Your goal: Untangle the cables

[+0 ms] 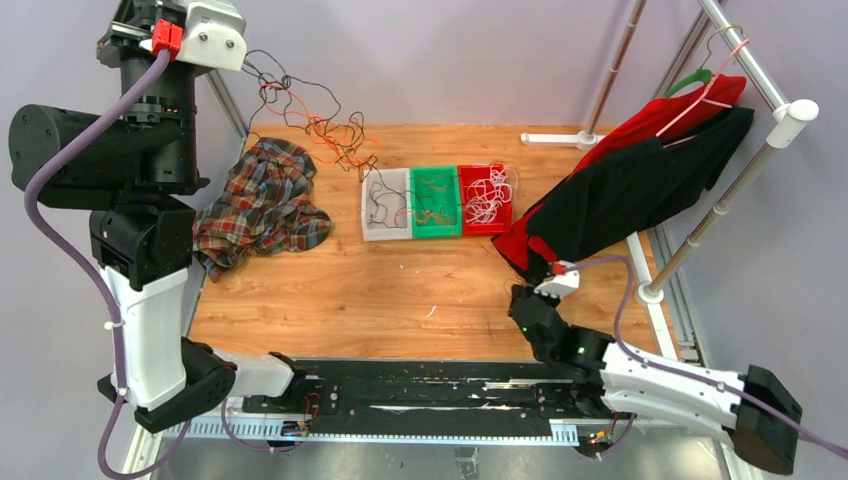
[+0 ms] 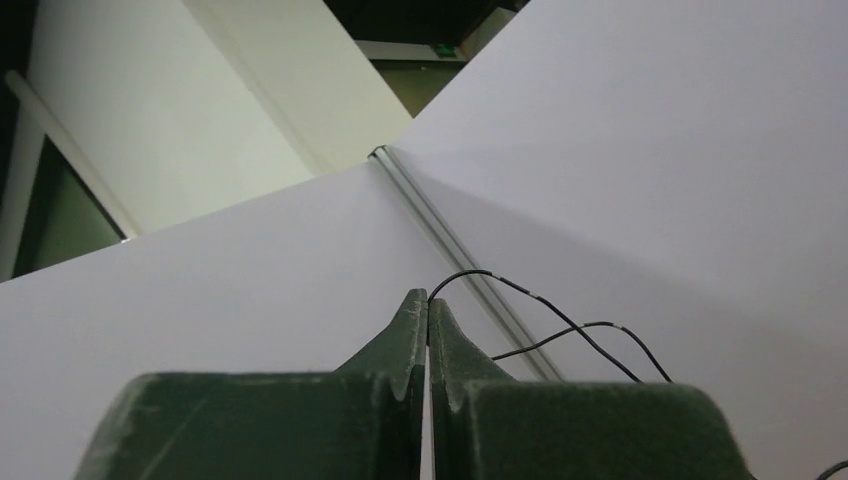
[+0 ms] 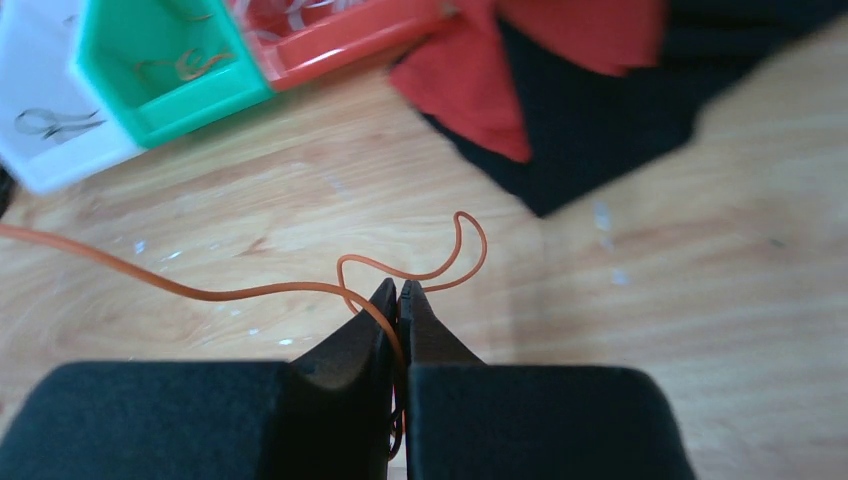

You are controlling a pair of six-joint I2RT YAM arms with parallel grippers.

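cables [image 1: 318, 122]: thin black and orange strands in a loose knotted tangle, strung from the left gripper down to the table [image 1: 400, 290], left of and behind the green tray [image 1: 436, 233]
left gripper [image 2: 428, 300]: fingers pressed together, pinching a black strand [image 2: 560, 318]; high up, well left of the green tray
right gripper [image 3: 398, 290]: clamped on an orange strand [image 3: 250, 292]; low over the table, right of and nearer than the green tray
orange strand: S-curl past the fingertips, long tail running off left

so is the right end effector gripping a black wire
No, the right end effector is shut on an orange wire, pinched between its fingertips.
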